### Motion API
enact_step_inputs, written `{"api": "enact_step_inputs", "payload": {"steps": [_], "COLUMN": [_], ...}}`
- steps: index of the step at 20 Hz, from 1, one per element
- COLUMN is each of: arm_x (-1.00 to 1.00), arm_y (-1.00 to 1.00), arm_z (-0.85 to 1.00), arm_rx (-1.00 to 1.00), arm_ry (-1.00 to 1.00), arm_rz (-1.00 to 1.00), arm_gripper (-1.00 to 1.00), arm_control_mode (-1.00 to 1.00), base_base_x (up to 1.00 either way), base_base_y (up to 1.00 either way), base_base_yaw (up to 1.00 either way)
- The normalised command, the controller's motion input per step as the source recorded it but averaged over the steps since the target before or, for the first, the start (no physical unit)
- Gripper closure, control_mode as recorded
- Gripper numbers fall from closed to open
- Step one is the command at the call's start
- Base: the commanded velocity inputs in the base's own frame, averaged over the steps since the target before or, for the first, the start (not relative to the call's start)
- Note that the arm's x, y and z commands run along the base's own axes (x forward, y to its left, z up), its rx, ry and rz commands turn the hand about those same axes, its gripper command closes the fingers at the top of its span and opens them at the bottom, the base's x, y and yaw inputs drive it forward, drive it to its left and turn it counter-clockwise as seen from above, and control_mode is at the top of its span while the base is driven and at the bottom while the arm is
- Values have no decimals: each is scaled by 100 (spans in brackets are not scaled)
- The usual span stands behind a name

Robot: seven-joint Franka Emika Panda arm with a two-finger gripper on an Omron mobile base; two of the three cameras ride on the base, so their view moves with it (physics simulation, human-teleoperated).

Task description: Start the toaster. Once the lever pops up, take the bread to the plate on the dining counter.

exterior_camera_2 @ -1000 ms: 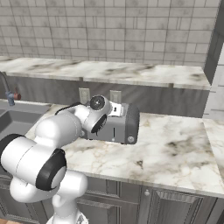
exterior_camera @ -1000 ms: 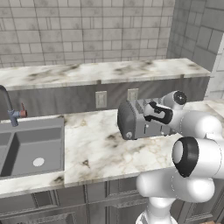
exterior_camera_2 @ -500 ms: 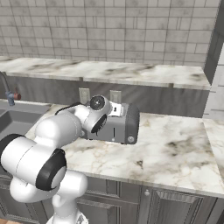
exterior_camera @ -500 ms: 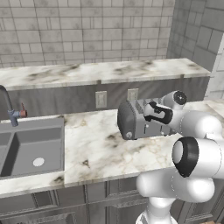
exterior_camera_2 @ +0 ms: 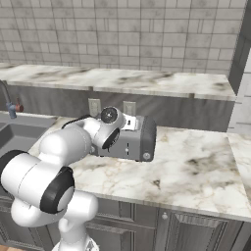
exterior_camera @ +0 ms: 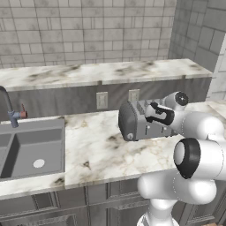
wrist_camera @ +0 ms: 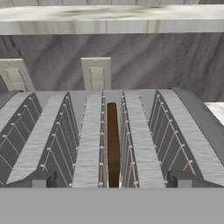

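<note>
The grey brushed-metal toaster (exterior_camera: 132,126) (exterior_camera_2: 139,142) stands on the marble worktop, its end face with a small round knob (exterior_camera: 129,136) turned toward the sink. My gripper (exterior_camera: 150,115) (wrist_camera: 111,180) hovers just over its top, open, with both fingertips (wrist_camera: 43,179) spread wide across the slots. In the hand view the dark brown bread (wrist_camera: 112,144) sits deep in the middle slot of the toaster (wrist_camera: 87,144). Behind it runs the raised dining counter (exterior_camera: 101,73) (exterior_camera_2: 122,78). The plate is out of view.
A sink (exterior_camera: 31,148) with a faucet (exterior_camera: 11,112) lies left of the toaster. Two wall outlets (wrist_camera: 96,72) sit in the grey panel right behind it. A tiled wall rises behind the raised slab, and bare marble worktop (exterior_camera_2: 196,166) stretches to the right.
</note>
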Motion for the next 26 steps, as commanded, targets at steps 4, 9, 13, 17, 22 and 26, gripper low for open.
{"api": "enact_step_inputs", "payload": {"steps": [4,9,13,17,22,26], "arm_x": [0,0,0,0,2,8], "arm_y": [0,0,0,0,0,0], "arm_z": [0,0,0,0,-1,0], "arm_rx": [0,0,0,0,0,0], "arm_ry": [0,0,0,0,0,0], "arm_rz": [0,0,0,0,0,0], "arm_gripper": [-100,-100,-100,-100,-100,-100], "arm_control_mode": [-100,-100,-100,-100,-100,-100], "base_base_x": [0,0,0,0,0,0], "base_base_y": [0,0,0,0,0,0], "base_base_yaw": [0,0,0,0,0,0]}}
